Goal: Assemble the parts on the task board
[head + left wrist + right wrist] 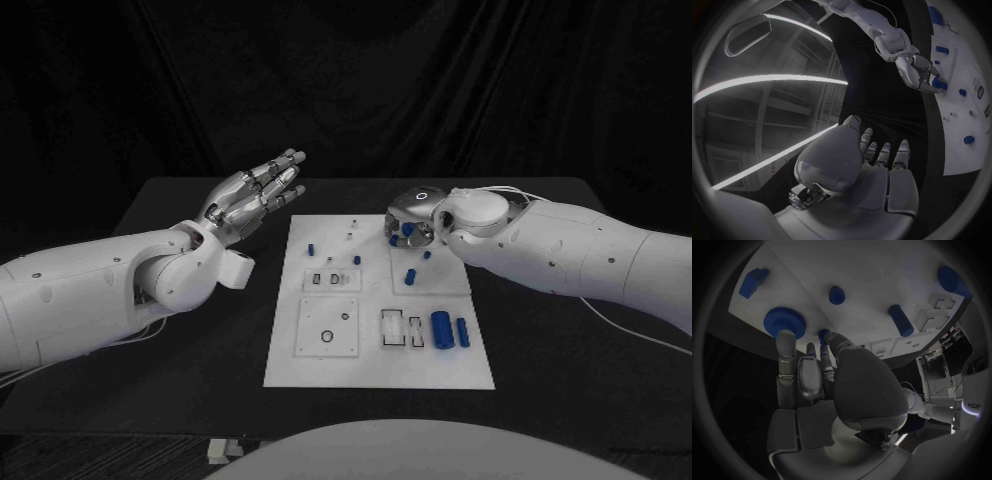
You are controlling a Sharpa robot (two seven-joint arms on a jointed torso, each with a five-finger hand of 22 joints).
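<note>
My right hand (pixel 826 385) reaches its fingers (pixel 786 347) onto the blue toothed plastic gear (pixel 784 322) at the white task board's (pixel 378 372) far right corner, grip unclear; my left hand (pixel 257 196) hovers open, farther away.

Left hand (pixel 257 197) is raised off to its own side, palm open, fingers straight and held close together, holding nothing. Right arm reaches in with the wrist bent down, right hand (pixel 411 226) lowered, its fingers (pixel 786 347) pointing downward, tips at the surface below; whether it grips anything is unclear
</note>
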